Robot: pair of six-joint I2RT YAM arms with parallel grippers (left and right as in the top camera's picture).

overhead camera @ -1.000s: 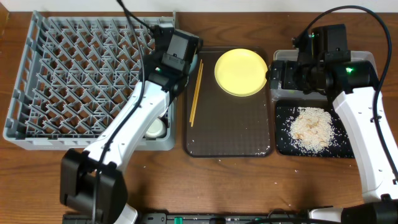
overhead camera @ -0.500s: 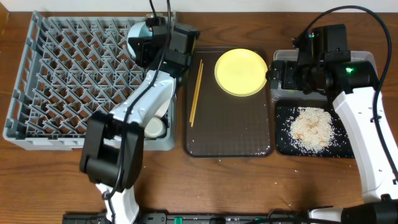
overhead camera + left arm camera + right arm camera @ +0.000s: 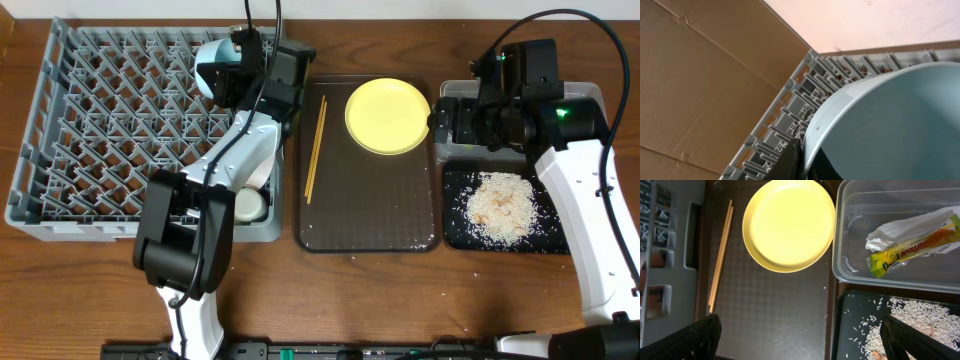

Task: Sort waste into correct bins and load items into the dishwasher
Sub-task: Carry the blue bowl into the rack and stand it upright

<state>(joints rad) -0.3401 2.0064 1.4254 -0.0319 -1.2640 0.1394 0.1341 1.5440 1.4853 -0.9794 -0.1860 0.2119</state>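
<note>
Now the left claw (image 3: 240, 62) is clenched on the rim of the blue bowl (image 3: 213, 68), holding it tipped on edge over the rack (image 3: 100, 228). The rack sits left of the brown tray (image 3: 370, 200), and the bowl hangs above the rack's back corner nearest that tray. Tilted like this, it looks meant to slot upright between the pegs so it can drain. I cannot tell whether it touches them.

The right claw (image 3: 800, 335) is spread wide and empty, hovering by the tray's right edge, probably waiting its turn.

On the tray lie the yellow plate (image 3: 388, 116) at the back and the chopsticks (image 3: 315, 148) along the left side, both yet to load. Right of the tray at the back, the clear tub (image 3: 855, 277) holds the napkin (image 3: 895, 227) and wrapper (image 3: 910, 247). Right of the tray at the front, the black bin (image 3: 847, 330) holds the rice (image 3: 500, 205), so the waste seems sorted.
</note>
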